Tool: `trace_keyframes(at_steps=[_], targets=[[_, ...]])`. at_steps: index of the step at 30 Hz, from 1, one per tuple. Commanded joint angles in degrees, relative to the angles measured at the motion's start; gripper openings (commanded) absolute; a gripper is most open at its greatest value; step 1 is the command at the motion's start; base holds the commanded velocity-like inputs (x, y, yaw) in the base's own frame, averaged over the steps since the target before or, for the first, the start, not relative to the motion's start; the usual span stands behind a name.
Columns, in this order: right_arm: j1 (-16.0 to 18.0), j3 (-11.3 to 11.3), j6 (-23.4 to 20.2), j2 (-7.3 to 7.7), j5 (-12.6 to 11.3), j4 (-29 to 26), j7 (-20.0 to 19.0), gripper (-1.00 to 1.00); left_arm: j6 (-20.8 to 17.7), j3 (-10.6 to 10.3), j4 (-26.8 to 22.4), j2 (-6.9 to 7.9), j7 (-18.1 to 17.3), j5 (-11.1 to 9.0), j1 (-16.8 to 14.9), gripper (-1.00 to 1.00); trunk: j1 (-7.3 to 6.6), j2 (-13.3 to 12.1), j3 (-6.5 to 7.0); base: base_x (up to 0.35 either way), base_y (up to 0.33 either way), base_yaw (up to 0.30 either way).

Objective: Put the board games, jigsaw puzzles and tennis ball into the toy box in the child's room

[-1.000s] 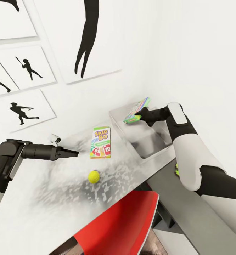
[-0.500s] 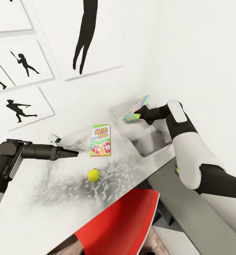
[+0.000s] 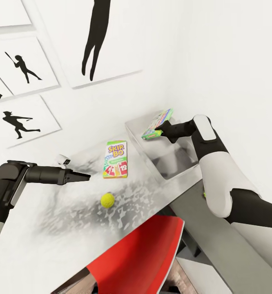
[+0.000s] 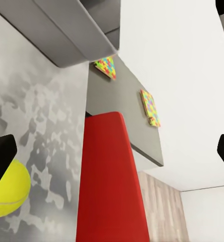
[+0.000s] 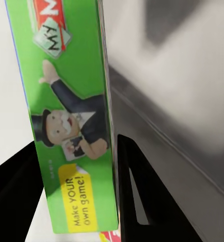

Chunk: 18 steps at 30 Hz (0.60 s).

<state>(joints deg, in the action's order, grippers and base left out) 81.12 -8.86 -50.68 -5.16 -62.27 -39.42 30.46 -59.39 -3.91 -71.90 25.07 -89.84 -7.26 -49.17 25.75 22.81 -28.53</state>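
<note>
Two arms reach in from the lower corners of the head view, over a pale mottled counter (image 3: 50, 228) set against a white wall hung with black silhouette prints (image 3: 23, 118). At right of centre the right tool (image 3: 159, 132) is clenched on a green board game (image 3: 157, 124), holding it tilted on edge above the far rim of the toy box (image 3: 168, 161), a pale grey tray at the counter's right end. In the right wrist view the same green box (image 5: 71, 126) sits between the two dark fingers (image 5: 137, 196), its cover showing a top-hatted cartoon man and a yellow "Make YOUR own game!" tag, with the tray's grey wall (image 5: 182, 146) close behind. Near the middle of the head view a Skip-Bo board game (image 3: 115, 159) lies flat on the counter, just left of the tray. Below it, a little apart, rests the yellow-green tennis ball (image 3: 108, 200). At middle left the left tool (image 3: 82, 176) hovers above the counter, released and holding nothing, its tips pointing toward the Skip-Bo box but well short of it. In the left wrist view the ball (image 4: 8, 194) shows at lower left, and two multicoloured jigsaw puzzles (image 4: 106, 67) (image 4: 150, 107) lie apart on a darker grey top (image 4: 119, 106) beyond a red chair (image 4: 109, 186). That chair (image 3: 148, 253) fills the lower centre of the head view.
</note>
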Motion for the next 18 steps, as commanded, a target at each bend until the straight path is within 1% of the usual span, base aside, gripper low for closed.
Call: trace_keyframes(at_steps=[1,9,18], targets=[[0.07,-0.28,-0.11,0.0,-0.62,-0.05,0.59,-1.0,-0.61,-0.13,0.0,0.07,-0.16,-0.12,-0.05,1.0,0.03,0.11,-0.19,0.0,0.0,0.0],[0.1,-0.28,-0.2,0.07,-0.66,-0.21,-0.13,-1.0,-0.61,-0.13,0.0,0.06,-0.16,-0.12,-0.05,1.0,0.03,0.11,-0.84,0.0,0.0,0.0],[0.15,-0.28,-0.19,0.29,-0.66,-0.45,-0.56,-1.0,-0.61,-0.13,0.0,0.07,-0.16,-0.12,-0.05,1.0,0.03,0.11,-0.94,0.0,0.0,0.0]])
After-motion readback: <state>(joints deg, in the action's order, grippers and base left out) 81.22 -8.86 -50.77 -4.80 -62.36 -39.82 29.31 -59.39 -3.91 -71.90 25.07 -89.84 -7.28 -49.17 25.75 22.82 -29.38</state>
